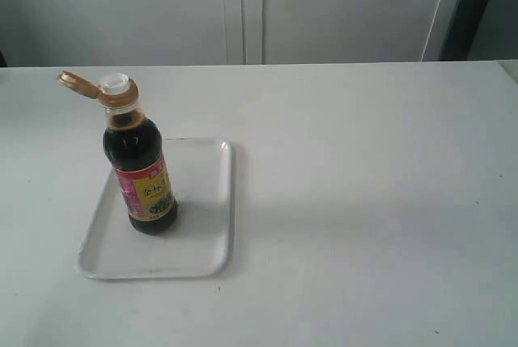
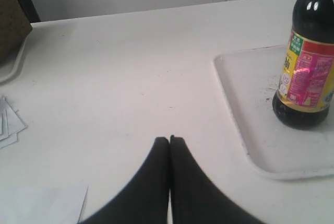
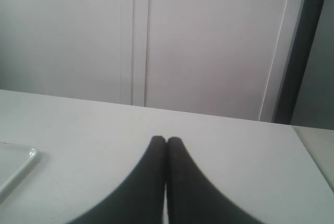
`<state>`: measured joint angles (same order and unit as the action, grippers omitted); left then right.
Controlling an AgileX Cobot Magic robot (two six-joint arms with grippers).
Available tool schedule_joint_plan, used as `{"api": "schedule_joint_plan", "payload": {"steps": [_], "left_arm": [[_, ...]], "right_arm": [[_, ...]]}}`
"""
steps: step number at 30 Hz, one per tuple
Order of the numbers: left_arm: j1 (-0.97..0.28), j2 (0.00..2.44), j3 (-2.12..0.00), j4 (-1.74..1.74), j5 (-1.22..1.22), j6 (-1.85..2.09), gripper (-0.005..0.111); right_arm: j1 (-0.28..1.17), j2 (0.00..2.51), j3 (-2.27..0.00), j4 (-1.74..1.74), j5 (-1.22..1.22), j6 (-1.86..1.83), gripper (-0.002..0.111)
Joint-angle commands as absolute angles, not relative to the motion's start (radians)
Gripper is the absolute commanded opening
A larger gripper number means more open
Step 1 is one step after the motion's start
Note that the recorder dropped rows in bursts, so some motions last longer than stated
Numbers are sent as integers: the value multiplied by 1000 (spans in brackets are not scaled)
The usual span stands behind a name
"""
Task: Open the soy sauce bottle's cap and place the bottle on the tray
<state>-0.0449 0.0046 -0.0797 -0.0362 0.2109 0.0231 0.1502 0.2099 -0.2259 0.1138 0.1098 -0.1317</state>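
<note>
Both grippers, left gripper (image 2: 169, 139) and right gripper (image 3: 166, 140), pressed together, empty. Soy sauce bottle (image 1: 142, 171) upright on tray (image 1: 206, 201); cap (image 1: 78, 83) flipped open, visible only in exterior view.

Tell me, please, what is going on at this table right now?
Nothing is being handled at this moment. The soy sauce bottle stands upright on the tray, and its cap is flipped open, showing the white spout. The left gripper and the right gripper are both shut, hold nothing and sit away from the bottle. Judging by this, the job looks finished.
</note>
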Motion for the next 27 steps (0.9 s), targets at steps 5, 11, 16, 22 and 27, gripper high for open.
{"api": "schedule_joint_plan", "payload": {"steps": [5, 11, 16, 22, 27], "left_arm": [[-42, 0, 0, -74, 153, -17, 0], [-42, 0, 0, -77, 183, -30, 0], [-42, 0, 0, -81, 213, -27, 0], [-42, 0, 0, -81, 206, -26, 0], [-42, 0, 0, -81, 203, -26, 0]], "right_arm": [[150, 204, -221, 114, 109, -133, 0], [150, 204, -221, 114, 109, -133, 0], [150, 204, -221, 114, 109, -133, 0], [150, 204, -221, 114, 109, -133, 0], [150, 204, -221, 114, 109, -133, 0]]}}
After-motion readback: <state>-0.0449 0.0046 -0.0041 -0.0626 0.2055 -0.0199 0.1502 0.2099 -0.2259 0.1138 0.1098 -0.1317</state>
